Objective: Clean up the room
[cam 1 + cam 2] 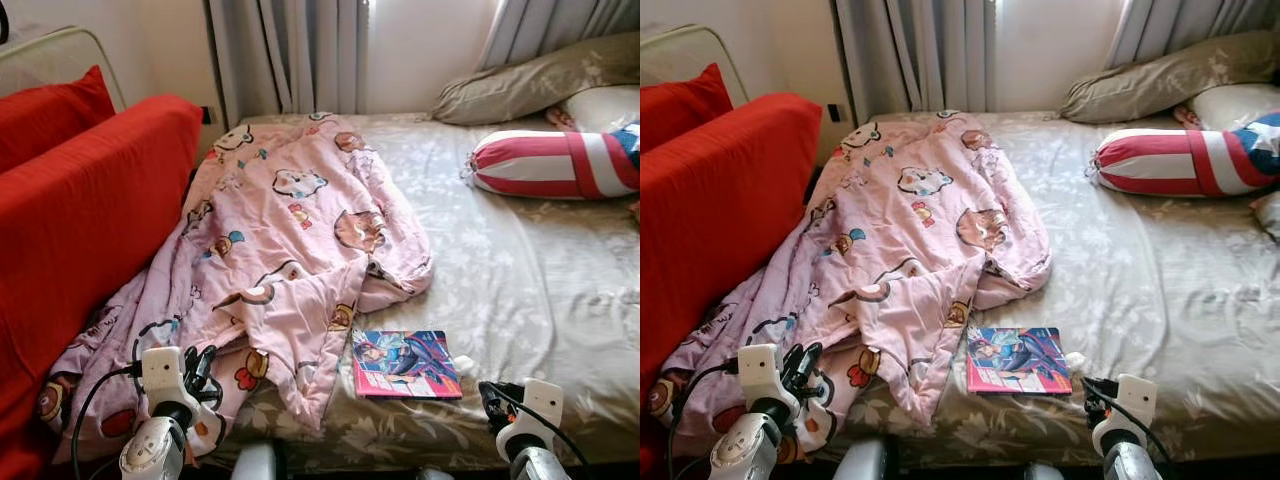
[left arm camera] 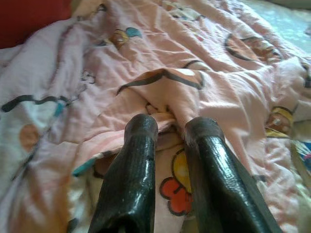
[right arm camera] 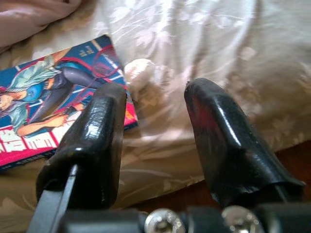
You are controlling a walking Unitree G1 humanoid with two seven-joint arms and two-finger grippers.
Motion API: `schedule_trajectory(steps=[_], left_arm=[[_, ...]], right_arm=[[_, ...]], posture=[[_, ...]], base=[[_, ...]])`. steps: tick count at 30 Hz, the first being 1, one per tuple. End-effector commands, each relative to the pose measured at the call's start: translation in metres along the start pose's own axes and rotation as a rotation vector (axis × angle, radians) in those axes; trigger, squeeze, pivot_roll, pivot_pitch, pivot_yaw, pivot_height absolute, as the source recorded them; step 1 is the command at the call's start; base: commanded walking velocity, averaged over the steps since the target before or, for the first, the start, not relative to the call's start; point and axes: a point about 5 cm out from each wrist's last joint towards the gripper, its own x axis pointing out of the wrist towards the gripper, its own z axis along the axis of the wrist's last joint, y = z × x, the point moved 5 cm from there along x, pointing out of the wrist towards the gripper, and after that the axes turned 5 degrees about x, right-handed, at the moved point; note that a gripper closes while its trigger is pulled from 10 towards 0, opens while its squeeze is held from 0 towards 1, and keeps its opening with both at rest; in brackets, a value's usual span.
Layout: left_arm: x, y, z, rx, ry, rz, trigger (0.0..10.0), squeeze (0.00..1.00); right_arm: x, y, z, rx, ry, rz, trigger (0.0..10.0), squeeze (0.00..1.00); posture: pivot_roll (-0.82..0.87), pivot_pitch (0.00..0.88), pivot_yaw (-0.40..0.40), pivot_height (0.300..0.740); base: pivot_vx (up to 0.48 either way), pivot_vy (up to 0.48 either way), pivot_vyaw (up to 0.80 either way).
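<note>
One wide bed (image 1: 520,290) takes up most of the scene, covered in a beige sheet with a pale floral print. Along its left side stands a red sofa back (image 1: 80,230) with a red cushion (image 1: 50,110) above it, and grey curtains (image 1: 290,55) hang behind the head of the bed. A crumpled pink blanket (image 1: 290,240) printed with cartoon animals lies across the left half of the mattress, running from near the curtains down to the near edge, where it bunches against the sofa. At the far right rest a beige pillow (image 1: 540,80) and, just in front of it, a bolster (image 1: 555,165) striped red and white with a blue end. A colourful comic book (image 1: 405,363) lies flat on the sheet near the front edge, just beside the blanket's lower corner. A small whitish crumpled scrap (image 3: 138,68) sits touching the book's corner.

The left gripper (image 2: 170,128) is over the near part of the blanket, its two black fingers (image 2: 133,165) a narrow gap apart, tips in the air clear of the cloth. The right gripper (image 3: 155,104) hovers by the bed's front edge just right of the book, jaws spread wide and holding nothing.
</note>
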Motion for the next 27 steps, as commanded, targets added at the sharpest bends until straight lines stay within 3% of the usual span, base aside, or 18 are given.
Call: schedule_trajectory(steps=[1,19,27], left_arm=[[0.0008,0.0,0.0015,0.009,0.003,-0.002,10.0,0.0],[0.0014,0.0017,0.0034,0.011,-0.001,0.006,10.0,0.0],[0.0012,0.0007,0.0036,0.007,-0.004,0.007,10.0,0.0]], right_arm=[[0.0019,0.0001,0.0043,0.014,-0.012,-0.007,10.0,0.0],[0.0002,0.005,-0.0008,-0.012,-0.001,0.017,10.0,0.0],[0.0014,0.0035,0.0018,-0.009,-0.002,0.015,10.0,0.0]], posture=[[0.06,0.0,0.009,0.62],[0.06,0.001,0.012,0.62],[0.07,0.002,0.007,0.62]], base=[[0.0,0.0,0.0],[0.0,0.0,0.0],[0.275,0.0,0.0]])
